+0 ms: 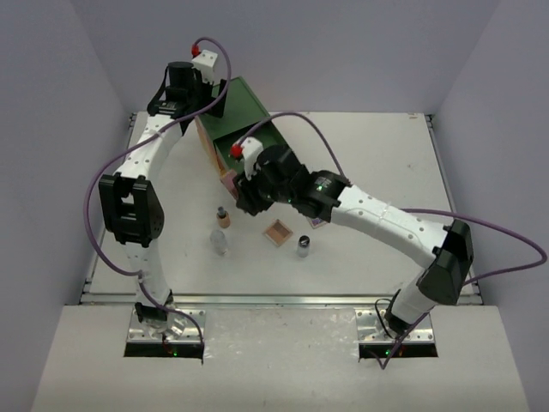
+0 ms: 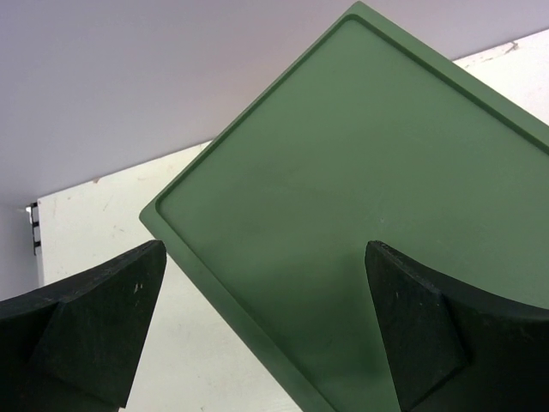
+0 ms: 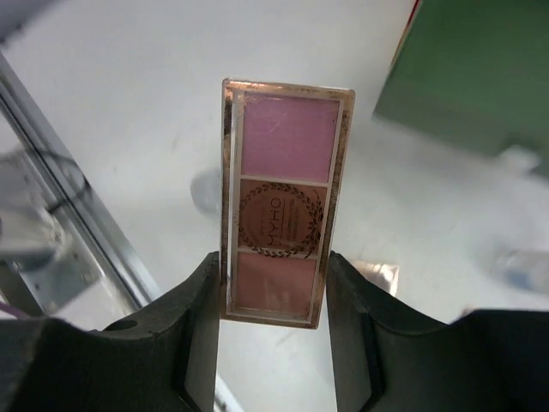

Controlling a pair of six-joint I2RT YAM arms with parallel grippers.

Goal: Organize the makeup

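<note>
Pinching the pink-brown palette (image 3: 286, 137) by just its bottom end in the right hand (image 3: 273, 275), off the table (image 3: 129, 103) beside the drawer chest (image 3: 463, 77) near the far edge. Got the left hand (image 2: 266, 292) wide open above the chest. Could pivot or slip with so little hold.

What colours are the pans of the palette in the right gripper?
Palette: pink, brown, peach; clearest in right wrist view.

The right gripper (image 3: 273, 287) has its jaws pressed against the lower long sides of a slim palette (image 3: 285, 163), whose pink, brown and peach pans face the camera. Behind lie the white tabletop (image 3: 129, 103) and, upper right, a blurred green shape (image 3: 472, 77), perhaps a box.
</note>
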